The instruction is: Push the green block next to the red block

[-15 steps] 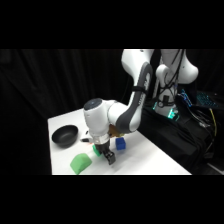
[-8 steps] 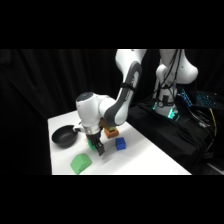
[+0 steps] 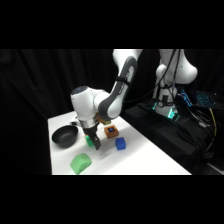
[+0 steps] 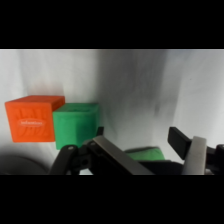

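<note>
The gripper [image 3: 95,145] is down at the table [image 3: 145,157], and in the wrist view its two fingers [image 4: 112,157] stand spread with a clear gap between them, nothing clamped in that gap. One finger comes up on the left as a long grey bar, the other [image 4: 192,152] sits off to the right, and white tabletop shows between them. The left finger's tip reaches right up to the lower edge of the green block [image 4: 76,125]; whether it actually touches, I cannot tell. So the jaws are apart and holding nothing.

The green block sits just ahead of that left finger, and look at that, it seems flush against the red block [image 4: 34,119], but the side view shows a gap between them. The red one is on the far side from the gripper's centre in the wrist view. A patch of lighter green [image 4: 145,154] peeks out low between the fingers.

From the side, the arm [image 3: 117,92] sweeps down from the upper right, bends at a big white elbow and drops its wrist steeply, so the fingers point nearly straight down at the table. A sliver of green block [image 3: 89,141] shows just beside the fingertips. Left of the gripper lies a black bowl [image 3: 64,135]; in front of it, near the table's edge, a rounded light-green piece [image 3: 80,162]. To the right sit a brown-orange block [image 3: 111,131] with a dark top and a blue block [image 3: 120,144], slightly apart from each other.
</note>
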